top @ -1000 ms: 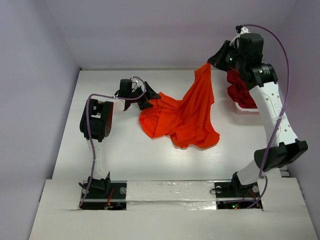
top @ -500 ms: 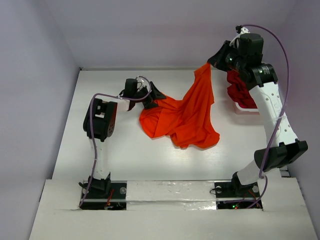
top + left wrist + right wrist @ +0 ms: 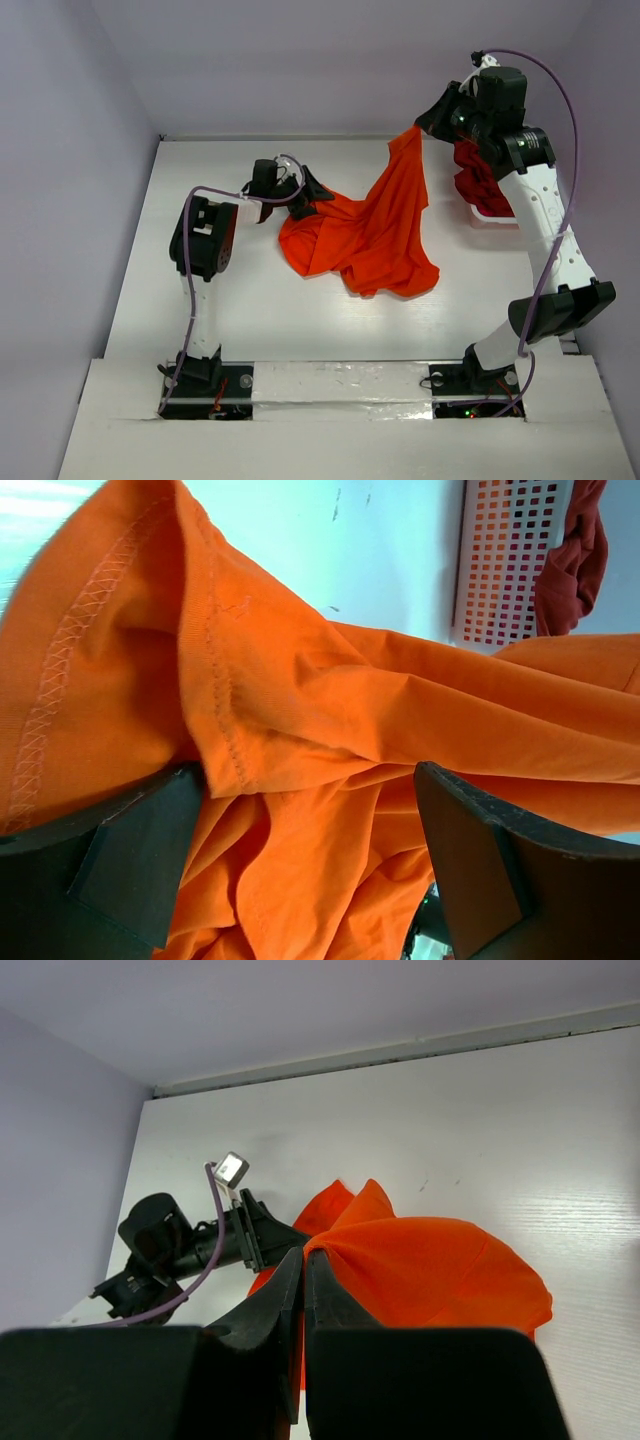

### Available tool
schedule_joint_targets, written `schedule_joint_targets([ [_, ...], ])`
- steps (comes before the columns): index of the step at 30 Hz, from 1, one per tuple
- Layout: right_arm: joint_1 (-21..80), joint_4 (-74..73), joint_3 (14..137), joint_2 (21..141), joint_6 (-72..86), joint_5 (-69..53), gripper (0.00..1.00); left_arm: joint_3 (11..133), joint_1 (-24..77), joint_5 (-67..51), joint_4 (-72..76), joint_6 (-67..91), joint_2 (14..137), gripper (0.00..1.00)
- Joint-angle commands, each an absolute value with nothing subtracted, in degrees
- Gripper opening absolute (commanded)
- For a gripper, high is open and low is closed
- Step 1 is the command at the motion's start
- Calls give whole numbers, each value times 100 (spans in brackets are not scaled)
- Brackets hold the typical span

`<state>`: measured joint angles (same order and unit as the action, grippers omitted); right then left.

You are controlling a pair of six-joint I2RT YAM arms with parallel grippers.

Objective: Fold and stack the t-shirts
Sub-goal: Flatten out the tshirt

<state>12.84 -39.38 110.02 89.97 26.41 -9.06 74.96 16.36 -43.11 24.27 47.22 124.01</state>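
orange t-shirt (image 3: 370, 235), seemingly between left jaws

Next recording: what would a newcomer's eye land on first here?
The bright orange t-shirt stands out first: one corner is pinched and held high by the right gripper, and the rest drapes onto the middle of the table. The left gripper stands open around the shirt's left edge. At far right, a dark red t-shirt hangs out of a white basket.
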Motion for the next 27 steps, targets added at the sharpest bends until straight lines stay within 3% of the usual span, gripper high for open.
schedule_joint_targets([
  [1, 1336, -3498, 10995, 8780, 2628, -993, 0, 7585, 1731, -4447, 2707, 4729, 12401, 83],
  [5, 1336, -3472, 10986, 8780, 2628, -1002, 0, 7541, 1731, -4447, 2707, 4729, 12410, 76],
  [12, 1336, -3472, 11013, 8798, 2628, -1002, 0, 7523, 1731, -4465, 2681, 4755, 12445, 44],
  [19, 1336, -3454, 11030, 8842, 2628, -1037, 0, 7602, 1731, -4447, 2584, 4720, 12428, 28],
  [27, 1336, -3437, 11039, 8868, 2628, -1055, 0, 7717, 1731, -4403, 2435, 4658, 12419, 23],
])
